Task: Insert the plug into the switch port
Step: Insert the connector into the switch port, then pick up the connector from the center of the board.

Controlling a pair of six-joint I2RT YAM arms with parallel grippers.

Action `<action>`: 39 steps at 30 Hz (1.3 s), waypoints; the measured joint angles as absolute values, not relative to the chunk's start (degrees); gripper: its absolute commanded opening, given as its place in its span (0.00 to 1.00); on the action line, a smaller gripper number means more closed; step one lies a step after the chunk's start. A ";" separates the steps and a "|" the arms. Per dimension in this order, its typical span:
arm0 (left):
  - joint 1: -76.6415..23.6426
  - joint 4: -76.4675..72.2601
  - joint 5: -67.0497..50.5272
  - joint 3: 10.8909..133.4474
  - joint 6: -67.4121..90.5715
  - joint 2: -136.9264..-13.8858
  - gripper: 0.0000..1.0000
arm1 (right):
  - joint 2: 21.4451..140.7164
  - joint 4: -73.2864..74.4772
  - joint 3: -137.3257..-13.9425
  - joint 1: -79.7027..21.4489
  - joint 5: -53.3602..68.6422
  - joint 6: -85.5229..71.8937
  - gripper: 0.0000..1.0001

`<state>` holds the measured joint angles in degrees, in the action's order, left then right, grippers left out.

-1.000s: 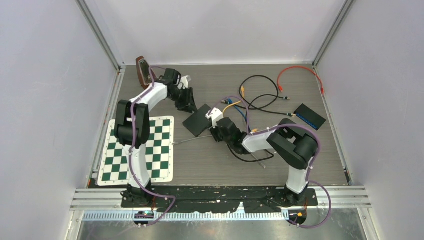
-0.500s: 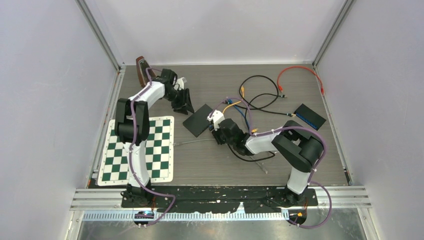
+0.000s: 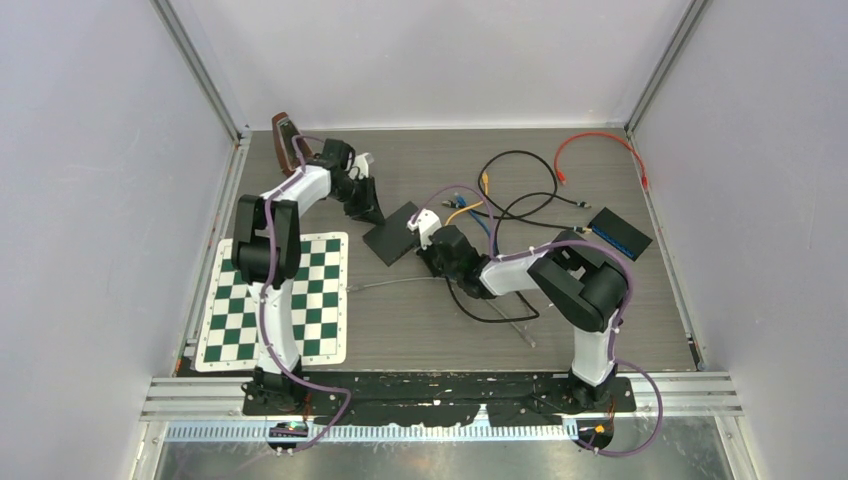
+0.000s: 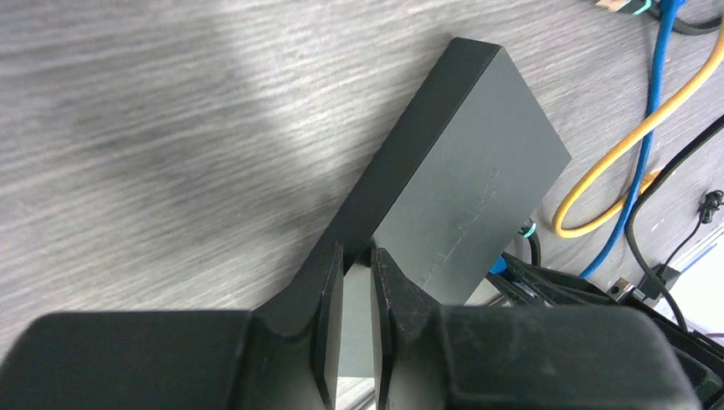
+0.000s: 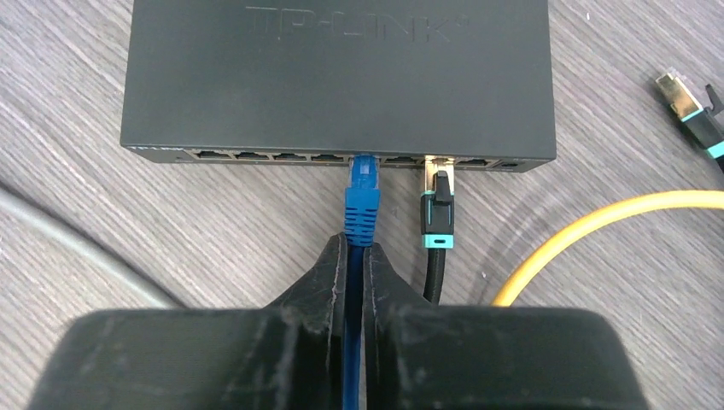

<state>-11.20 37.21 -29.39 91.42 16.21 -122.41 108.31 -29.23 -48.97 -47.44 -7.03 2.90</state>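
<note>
The black switch [image 3: 395, 236] lies flat mid-table, its row of ports [image 5: 256, 155] facing my right gripper. My left gripper [image 4: 356, 253] is shut on the middle of the switch's long back edge, one finger on each side of the edge. A blue plug [image 5: 362, 192] has its tip in a middle port. My right gripper [image 5: 356, 245] is shut on the blue cable just behind the plug. From above, the left gripper [image 3: 374, 210] is at the middle of the switch's far-left edge and the right gripper [image 3: 430, 256] at its right side.
A black plug with a teal band [image 5: 437, 213] sits two ports to the right. A yellow cable [image 5: 598, 224], a loose plug [image 5: 686, 102] and a grey cable [image 5: 60, 239] lie nearby. Black cables [image 3: 520, 190], an orange cable [image 3: 590, 143], a second switch [image 3: 620, 232] and a checkerboard mat [image 3: 285, 300] also lie on the table.
Both grippers have closed, the left on the switch's long back edge and the right on the blue cable. The right arm has pushed toward the switch, which shifted slightly up and left.
</note>
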 measured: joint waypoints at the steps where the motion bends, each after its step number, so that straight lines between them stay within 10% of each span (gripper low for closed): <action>1: -11.20 36.12 -29.43 91.05 16.25 -122.34 0.12 | 108.55 -29.15 -49.34 -47.31 -6.92 2.96 0.05; 9: -11.20 29.43 -28.03 89.76 15.79 -121.86 0.22 | 111.13 -24.29 -55.24 -45.67 -6.02 2.92 0.10; 25: -10.46 44.14 -23.73 96.62 17.56 -118.02 0.75 | 105.12 -25.82 -49.76 -41.71 0.32 3.40 0.76; 32: -7.16 45.25 -18.65 90.70 17.26 -106.00 0.99 | 89.36 -20.58 -48.40 -40.58 7.70 6.39 0.75; 39: -7.64 45.41 -4.82 77.28 17.85 -87.68 1.00 | 88.49 -15.79 -50.22 -40.91 14.59 5.67 0.69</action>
